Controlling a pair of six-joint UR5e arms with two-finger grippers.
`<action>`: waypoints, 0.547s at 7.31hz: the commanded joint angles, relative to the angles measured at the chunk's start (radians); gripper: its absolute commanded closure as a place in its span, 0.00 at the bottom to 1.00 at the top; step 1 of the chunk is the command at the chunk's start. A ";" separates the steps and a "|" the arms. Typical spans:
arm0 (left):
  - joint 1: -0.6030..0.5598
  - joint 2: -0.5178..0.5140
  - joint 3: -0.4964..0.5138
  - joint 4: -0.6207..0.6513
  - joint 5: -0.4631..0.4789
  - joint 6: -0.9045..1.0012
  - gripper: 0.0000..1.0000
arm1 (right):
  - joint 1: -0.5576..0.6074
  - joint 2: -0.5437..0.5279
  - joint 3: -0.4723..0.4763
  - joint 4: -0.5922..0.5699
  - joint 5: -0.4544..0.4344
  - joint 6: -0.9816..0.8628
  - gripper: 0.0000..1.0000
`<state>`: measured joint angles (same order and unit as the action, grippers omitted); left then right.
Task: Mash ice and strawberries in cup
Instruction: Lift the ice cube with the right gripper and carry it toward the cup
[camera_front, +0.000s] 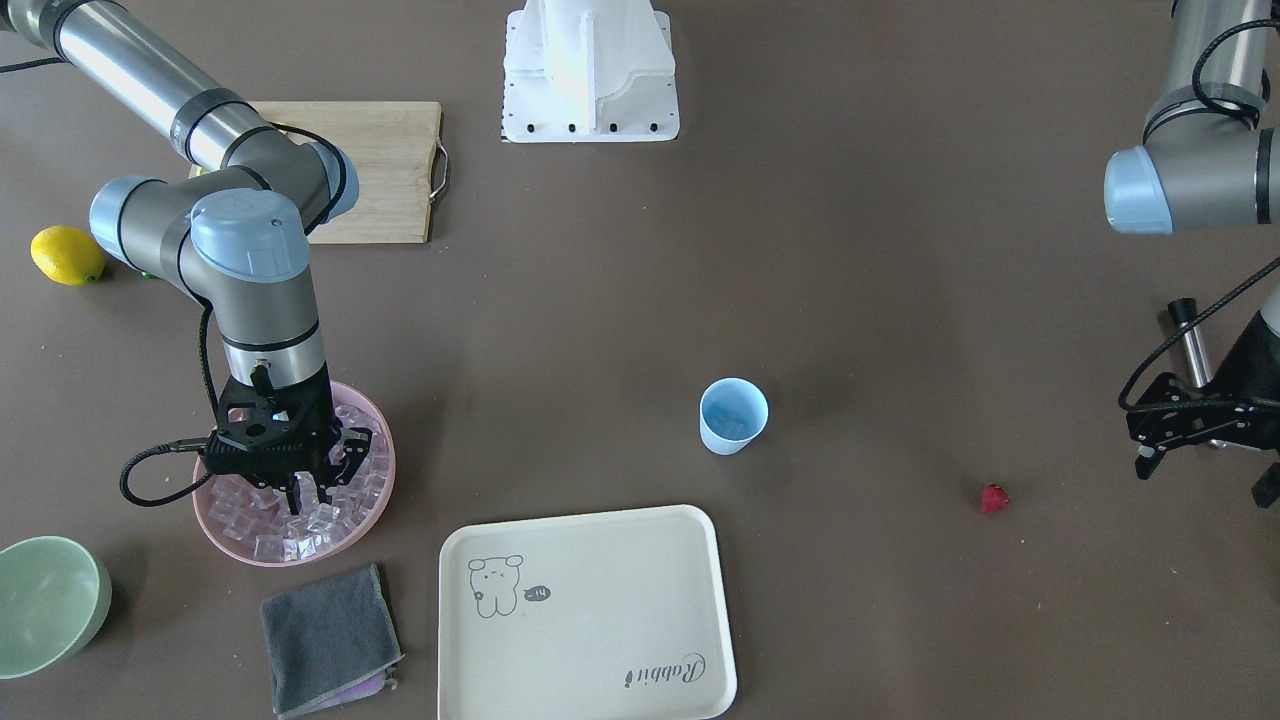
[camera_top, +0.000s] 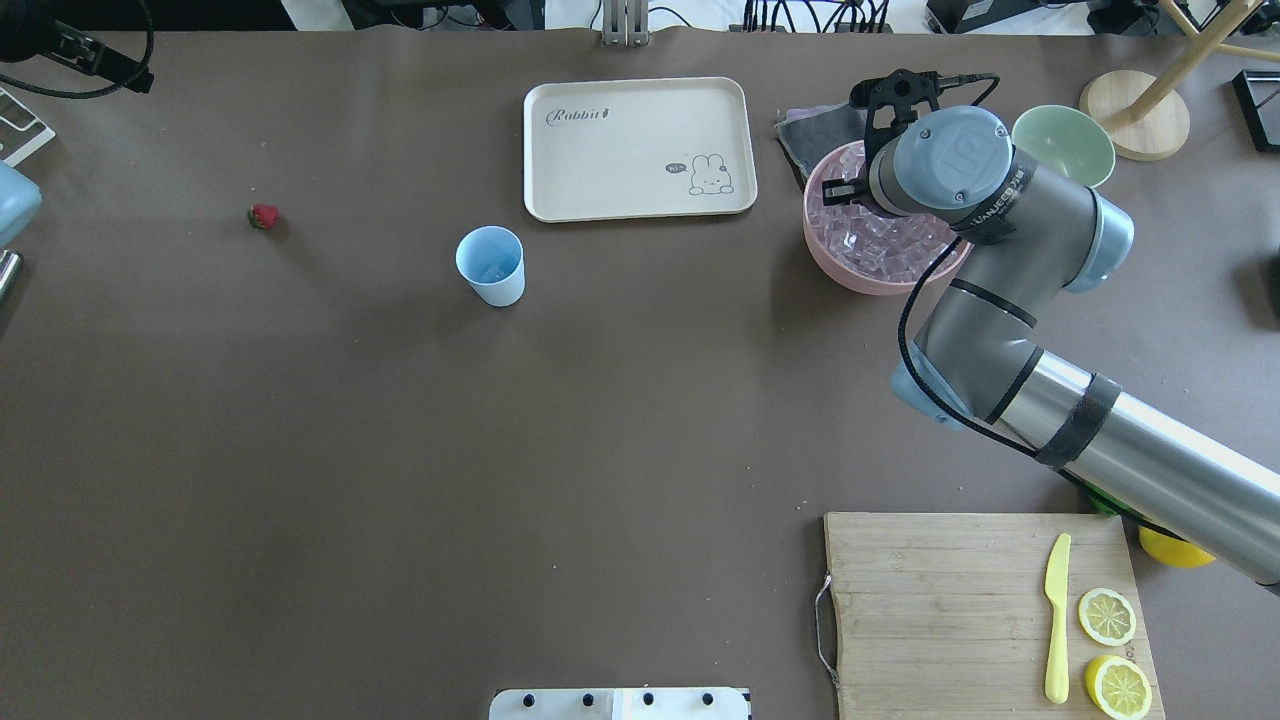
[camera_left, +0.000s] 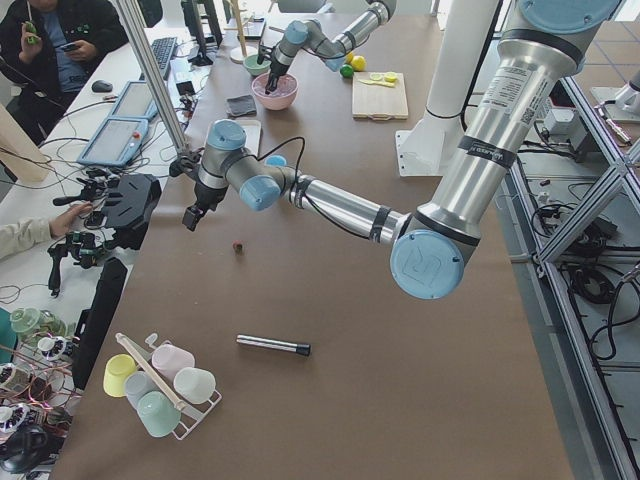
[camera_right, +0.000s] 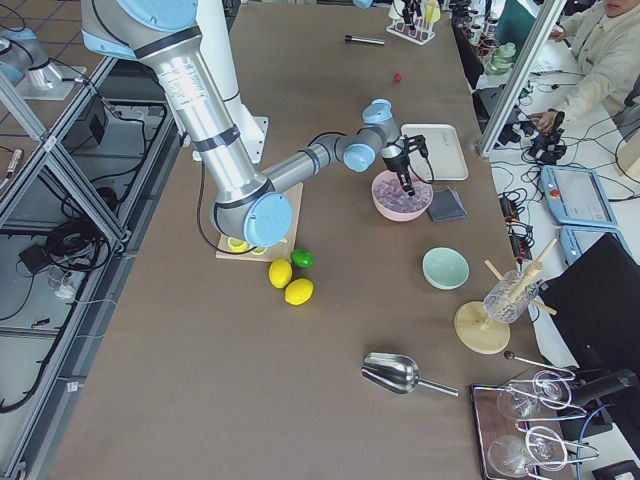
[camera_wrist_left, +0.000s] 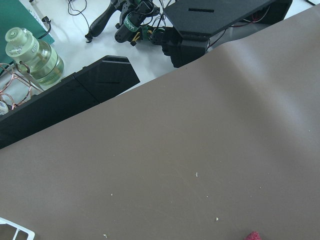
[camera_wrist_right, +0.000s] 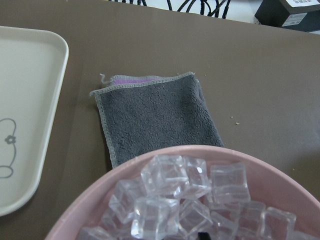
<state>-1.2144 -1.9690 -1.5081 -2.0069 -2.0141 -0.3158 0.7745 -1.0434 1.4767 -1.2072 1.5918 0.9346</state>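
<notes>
Front-facing: right gripper (camera_front: 311, 497) down in pink bowl (camera_front: 386, 470), fingertips among the ice (camera_front: 285, 535), jaws only a little apart; cannot tell whether a cube is pinched. At view's right edge, left gripper (camera_front: 1205, 478), jaws spread wide, nothing between them, near the strawberry (camera_front: 994, 498). Metal rod (camera_front: 1190, 345) on table (camera_front: 900, 250), partly hidden by that gripper. Cup (camera_front: 733, 415) upright mid-table, well apart from bowl and berry. Cream tray (camera_front: 600, 640), grey cloth (camera_front: 330, 635) and green bowl (camera_front: 50, 600) along near edge. Lemon (camera_front: 67, 255) and cutting board (camera_front: 390, 170) behind right arm.

Overhead: ice heaped in pink bowl, right wrist covering part of it. Cup between strawberry and bowl, near tray corner. Strawberry alone on bare table, far left. Lemon slices (camera_top: 1107, 617) and yellow knife (camera_top: 1057, 620) on board.

Left side: left gripper above table near strawberry, not touching. Rod lying nearer the camera.

Right side: right gripper pointing down into bowl.

Left wrist: bare table, top of strawberry at bottom edge.

Right wrist: ice cubes piled in bowl, close up; cloth and tray edge beyond the rim.
</notes>
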 joint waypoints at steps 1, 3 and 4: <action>0.003 -0.005 0.008 0.000 0.000 0.001 0.02 | 0.017 -0.016 0.043 -0.008 0.033 0.000 1.00; 0.006 -0.011 0.009 0.000 0.000 0.000 0.02 | 0.041 -0.029 0.076 -0.015 0.051 -0.002 1.00; 0.006 -0.011 0.009 0.000 0.000 0.001 0.02 | 0.067 -0.021 0.079 -0.014 0.085 -0.002 1.00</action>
<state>-1.2097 -1.9794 -1.4991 -2.0065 -2.0138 -0.3152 0.8162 -1.0684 1.5457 -1.2201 1.6457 0.9329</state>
